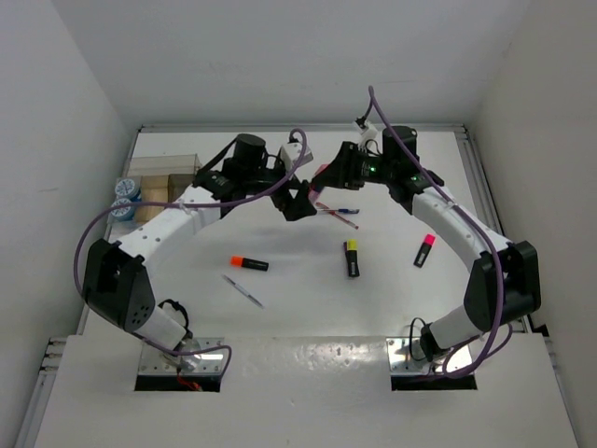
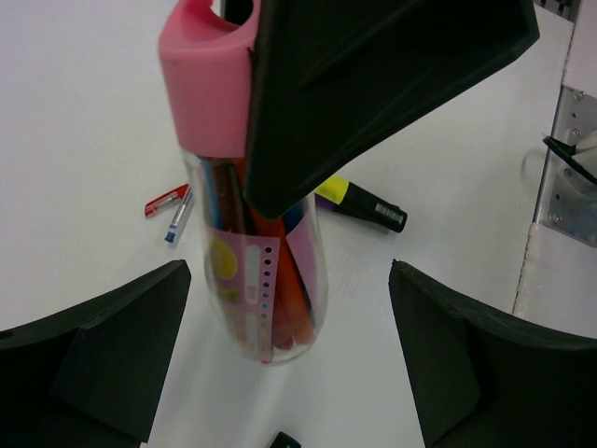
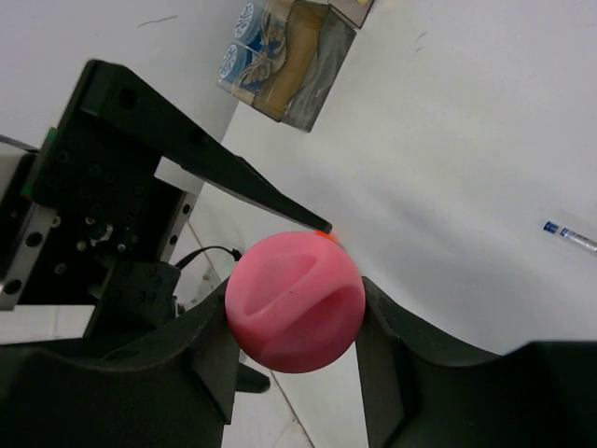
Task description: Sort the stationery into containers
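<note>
The pink bottle (image 2: 266,280) is at the far middle of the table, between both arms. Its clear body looks smooth, light and a little slippery, with pens (image 2: 291,303) loose inside, so you should take it gently, low on the body. Your right gripper (image 3: 294,308) reaches in from the right and is clamped on the pink cap (image 3: 280,285), while your left gripper (image 2: 289,280) comes from the left with jaws wide apart on both sides of the body, not touching it.
</note>
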Robot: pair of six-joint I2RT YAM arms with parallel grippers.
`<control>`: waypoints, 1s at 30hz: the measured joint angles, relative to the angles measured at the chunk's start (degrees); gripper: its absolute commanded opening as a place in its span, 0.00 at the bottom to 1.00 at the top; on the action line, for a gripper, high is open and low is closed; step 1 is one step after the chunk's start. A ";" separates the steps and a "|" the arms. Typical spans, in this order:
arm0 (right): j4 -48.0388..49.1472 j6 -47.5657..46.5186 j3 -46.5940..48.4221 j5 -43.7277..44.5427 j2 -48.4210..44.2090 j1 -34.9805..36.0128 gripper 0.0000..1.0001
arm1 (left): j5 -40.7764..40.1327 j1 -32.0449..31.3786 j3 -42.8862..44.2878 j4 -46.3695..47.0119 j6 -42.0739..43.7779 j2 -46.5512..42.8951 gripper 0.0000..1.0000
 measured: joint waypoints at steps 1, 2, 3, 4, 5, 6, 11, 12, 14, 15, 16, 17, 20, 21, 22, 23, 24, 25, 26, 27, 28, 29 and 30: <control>0.00 0.28 0.00 -0.15 0.00 0.09 0.00 | 0.02 -0.37 0.00 0.00 0.00 0.22 0.94; 0.00 0.59 0.00 -0.31 0.00 0.09 0.00 | -0.02 -0.72 -0.02 -0.02 0.00 0.46 0.93; 0.00 0.83 0.04 -0.42 0.00 0.13 0.00 | -0.04 -0.92 -0.02 0.00 0.00 0.74 0.93; 0.00 1.14 0.09 -0.59 0.00 0.15 0.00 | -0.11 -1.11 0.00 0.02 0.00 1.01 0.93; 0.04 1.38 0.15 -0.68 0.00 0.20 0.00 | -0.17 -1.16 -0.02 0.00 0.00 1.29 0.90; 0.02 1.57 0.22 -0.83 0.00 0.28 0.00 | -0.33 -1.20 -0.02 0.00 -0.02 1.55 0.89; 0.00 1.92 0.24 -1.77 0.00 1.33 0.00 | -1.64 -1.20 0.00 -0.22 0.15 2.36 0.71; 0.00 1.92 0.24 -1.86 0.00 1.55 0.00 | -1.97 -1.20 0.04 -0.24 0.28 2.34 0.67; 0.07 1.88 0.24 -1.62 0.00 1.81 0.00 | -2.27 -1.14 0.31 -0.79 0.57 2.36 0.50; 0.09 1.88 0.24 -1.57 0.00 1.86 0.00 | -2.25 -1.01 0.42 -1.03 0.35 2.36 0.44; 0.11 1.90 0.24 -1.51 0.00 1.86 0.00 | -2.25 -0.85 0.59 -1.14 0.44 2.36 0.37; 0.22 1.95 0.26 -1.57 0.00 1.84 0.05 | -2.14 -0.72 0.68 -1.22 0.59 2.36 0.25; 0.24 2.23 0.33 -1.46 0.00 1.92 0.59 | -1.79 -0.37 0.72 -1.51 0.68 2.36 0.09; 0.24 2.75 0.33 -1.53 0.00 1.92 0.66 | -1.64 -0.24 0.72 -1.55 0.90 2.36 0.07; 0.20 3.17 0.35 -1.73 0.00 1.90 0.79 | -2.16 0.09 0.72 -1.77 0.90 2.32 0.04; 0.22 3.76 0.52 -1.79 -0.02 1.68 0.83 | -2.45 0.66 0.63 -2.08 0.85 2.32 0.04; 0.22 4.02 0.72 -1.77 -0.02 1.33 0.84 | -2.84 1.49 0.46 -2.34 0.81 2.25 0.03; 0.17 4.28 0.96 -1.88 -0.02 0.98 0.85 | -3.39 2.89 0.17 -2.64 0.66 2.16 0.00; 0.17 4.55 1.40 -1.95 -0.02 0.24 0.86 | -3.91 4.55 -0.09 -3.28 0.52 2.01 0.00; 0.11 4.72 1.88 -1.99 -0.02 -0.68 0.86 | -4.90 6.21 -0.13 -4.31 0.42 1.97 0.00; 0.07 4.87 2.56 -1.97 -0.02 -1.88 0.86 | -6.45 8.41 -0.13 -5.51 0.26 1.97 0.00; -0.15 4.85 3.37 -1.86 -0.02 -3.30 0.86 | -7.98 10.58 0.00 -6.95 0.20 1.99 0.00; -0.28 4.76 4.07 -1.79 -0.02 -4.50 0.86 | -9.42 12.41 0.09 -8.31 0.20 2.01 0.00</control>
